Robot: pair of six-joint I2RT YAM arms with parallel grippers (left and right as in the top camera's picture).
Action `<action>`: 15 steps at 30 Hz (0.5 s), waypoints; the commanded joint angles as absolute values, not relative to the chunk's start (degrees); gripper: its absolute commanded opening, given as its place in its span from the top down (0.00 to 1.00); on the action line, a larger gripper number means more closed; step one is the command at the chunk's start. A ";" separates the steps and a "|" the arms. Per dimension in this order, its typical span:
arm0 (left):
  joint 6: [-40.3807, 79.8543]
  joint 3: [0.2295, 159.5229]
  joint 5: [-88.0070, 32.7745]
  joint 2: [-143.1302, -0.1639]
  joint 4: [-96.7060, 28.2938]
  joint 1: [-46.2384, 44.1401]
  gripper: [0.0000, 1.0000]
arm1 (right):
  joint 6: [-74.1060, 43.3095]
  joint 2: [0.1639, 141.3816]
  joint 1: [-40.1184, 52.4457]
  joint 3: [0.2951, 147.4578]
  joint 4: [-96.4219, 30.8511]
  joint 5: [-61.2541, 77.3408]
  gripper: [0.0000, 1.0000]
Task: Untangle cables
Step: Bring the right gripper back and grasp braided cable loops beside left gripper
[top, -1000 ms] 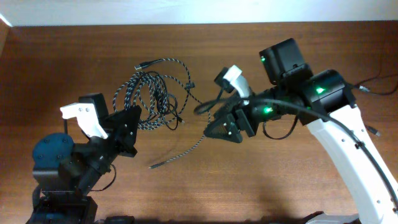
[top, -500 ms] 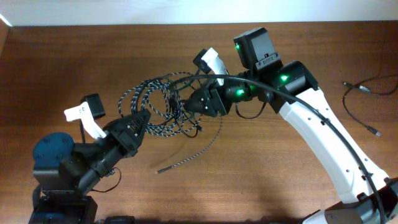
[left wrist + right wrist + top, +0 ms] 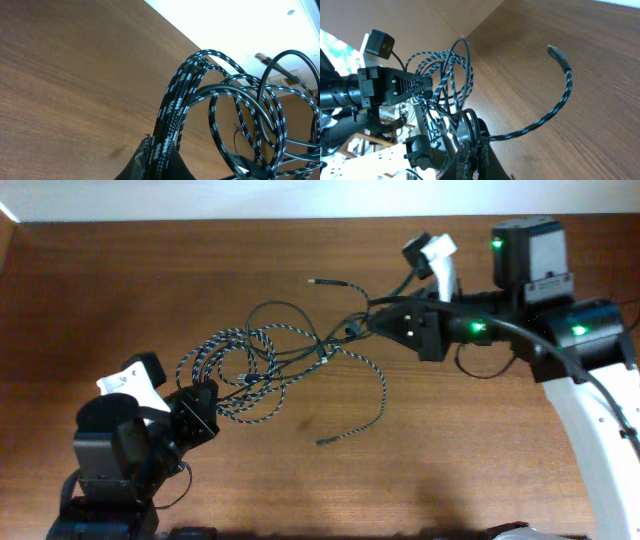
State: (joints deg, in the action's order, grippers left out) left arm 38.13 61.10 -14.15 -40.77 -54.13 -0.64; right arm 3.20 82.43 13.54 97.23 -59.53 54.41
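Observation:
The cables form a loose tangle stretched across the middle of the table: speckled braided loops mixed with thin black cords. At the tangle's lower left, my left gripper is shut on a bundle of speckled strands, which rise out of its jaws. My right gripper is shut on strands at the tangle's upper right; in its wrist view, black loops and a speckled strand leave the jaws. One speckled tail ends in a plug above the wood. A black plug end points left near the back.
The wooden table meets a white wall along its back edge. The right arm's white link runs down the right side. The left arm's base fills the lower left corner.
The right gripper went in to the tangle, closed on strands and pulled back up and right. The left arm drew down-left with its bundle. The tangle has stretched out between them.

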 commanded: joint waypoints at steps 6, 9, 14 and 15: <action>39.90 61.10 13.65 -40.91 -60.42 0.64 0.92 | 3.55 77.08 0.47 97.34 -62.46 49.95 0.96; 40.77 61.10 -3.55 -40.97 -53.08 0.64 1.00 | 3.57 77.08 0.84 97.34 -63.48 50.72 0.87; 23.53 61.10 -36.42 -43.88 -36.45 0.64 1.00 | 3.57 77.23 0.84 97.30 -68.99 50.74 0.65; 19.00 61.10 -40.27 -44.99 -36.42 0.64 1.00 | 3.57 77.30 0.84 97.30 -69.30 50.74 0.63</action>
State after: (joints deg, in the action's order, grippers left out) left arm 31.16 60.51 -25.76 -42.98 -37.21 0.51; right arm 3.25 77.71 0.62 97.14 -68.88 50.39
